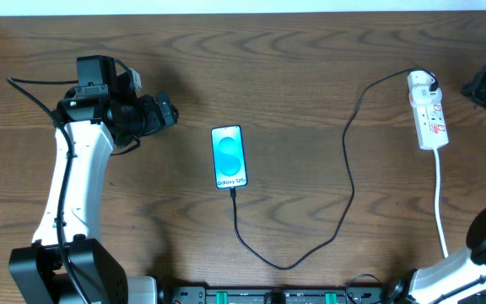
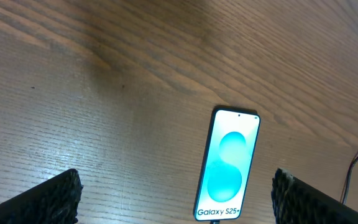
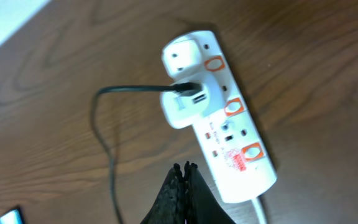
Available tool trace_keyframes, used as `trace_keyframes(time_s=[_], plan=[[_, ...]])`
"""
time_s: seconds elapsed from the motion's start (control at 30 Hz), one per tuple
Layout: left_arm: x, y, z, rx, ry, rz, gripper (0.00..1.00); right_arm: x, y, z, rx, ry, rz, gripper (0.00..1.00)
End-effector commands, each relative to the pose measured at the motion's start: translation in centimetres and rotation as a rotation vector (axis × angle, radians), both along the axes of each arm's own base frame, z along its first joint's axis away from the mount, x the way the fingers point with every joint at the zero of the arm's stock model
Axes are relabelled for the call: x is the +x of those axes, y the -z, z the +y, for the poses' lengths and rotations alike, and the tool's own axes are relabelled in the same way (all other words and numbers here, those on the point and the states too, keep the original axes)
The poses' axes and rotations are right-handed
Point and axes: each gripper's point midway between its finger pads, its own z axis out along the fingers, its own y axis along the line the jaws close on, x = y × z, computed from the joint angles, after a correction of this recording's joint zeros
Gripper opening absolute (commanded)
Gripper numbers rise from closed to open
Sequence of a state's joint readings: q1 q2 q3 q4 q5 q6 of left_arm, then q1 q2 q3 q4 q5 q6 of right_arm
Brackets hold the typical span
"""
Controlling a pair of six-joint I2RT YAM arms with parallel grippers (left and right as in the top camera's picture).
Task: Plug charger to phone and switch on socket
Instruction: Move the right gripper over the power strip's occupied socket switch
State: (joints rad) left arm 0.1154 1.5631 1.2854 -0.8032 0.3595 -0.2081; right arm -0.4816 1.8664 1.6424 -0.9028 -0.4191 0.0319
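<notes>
the right end effector [image 3: 182, 186], pinched shut and empty, hovered near the socket [image 3: 229, 134], likely to prod a red switch [image 3: 232, 107], while the left end effector [image 2: 176, 196] gaped empty beside the phone [image 1: 229, 157] on the counter [image 1: 310, 51], the charger [image 1: 348, 160] seemingly in its port.

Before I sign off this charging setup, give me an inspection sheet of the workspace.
Surface: brown wood-grain table.
Job's things: black-edged smartphone with lit cyan screen, flat; narrow white power strip carrying a white adapter.
Clutter: nothing seen.
Grippers: left claw open, left of the phone, apart; right claw shut, by the strip.
Cables: thin black cable joins phone's lower end to adapter; thick white cord leaves strip.
Surroundings: pale band beyond table's far edge.
</notes>
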Motion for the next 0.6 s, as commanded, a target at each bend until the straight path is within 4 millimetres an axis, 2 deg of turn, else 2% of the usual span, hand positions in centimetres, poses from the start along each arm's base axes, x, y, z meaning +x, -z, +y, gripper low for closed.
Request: trace_keyframes(time_s=[0.0, 0.17, 0.4, 0.57], plan=[[0.3, -0.2, 0.3, 0.017, 0.0, -0.008, 0.97, 1.2, 1.7, -0.6, -0.001, -0.079, -0.027, 0.01], [0.3, -0.2, 0.3, 0.017, 0.0, -0.008, 0.97, 2.1, 4.0, -1.7, 0.013, -0.067, -0.022, 0.01], [0.3, -0.2, 0.3, 0.017, 0.0, -0.008, 0.97, 2.3, 7.9, -1.8, 0.081, -0.026, 0.051, 0.01], [0.3, -0.2, 0.3, 0.017, 0.0, -0.008, 0.97, 2.2, 9.8, -1.7, 0.109, -0.011, 0.089, 0.01]])
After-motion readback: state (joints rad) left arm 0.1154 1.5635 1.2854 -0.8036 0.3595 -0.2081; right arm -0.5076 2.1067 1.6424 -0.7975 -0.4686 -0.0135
